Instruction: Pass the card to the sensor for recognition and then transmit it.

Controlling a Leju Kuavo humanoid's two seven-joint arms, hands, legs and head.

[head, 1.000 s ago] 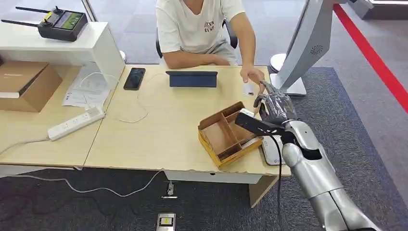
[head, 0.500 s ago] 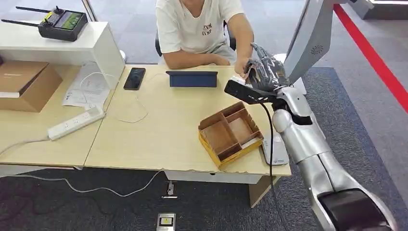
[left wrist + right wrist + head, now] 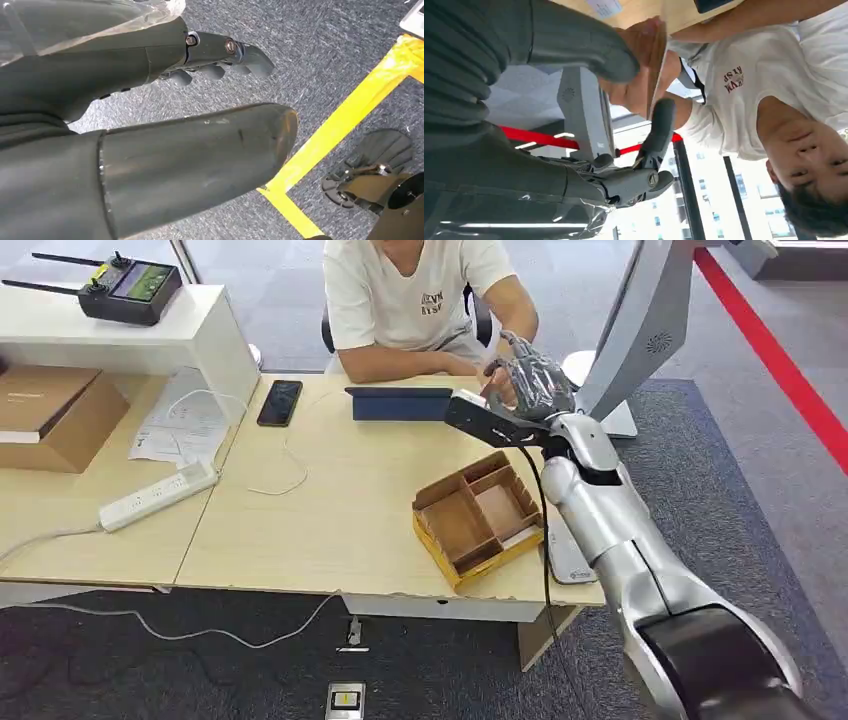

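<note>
My right hand is raised over the far right part of the table, in front of the seated person. In the right wrist view it pinches a thin brown card, seen edge-on, between thumb and a finger. The person's hand touches the same card from the other side. A flat white device, possibly the sensor, lies at the table's right front edge. My left hand hangs over the grey carpet, holding nothing, its fingers apart from the thumb.
A wooden compartment tray sits below my right arm. A dark tablet, a phone and a power strip lie further left. A white stand rises at the right. A cardboard box is far left.
My right hand rose from just above the tray's far side and moved toward the person. The person's hand lifted off the table and now meets the card.
</note>
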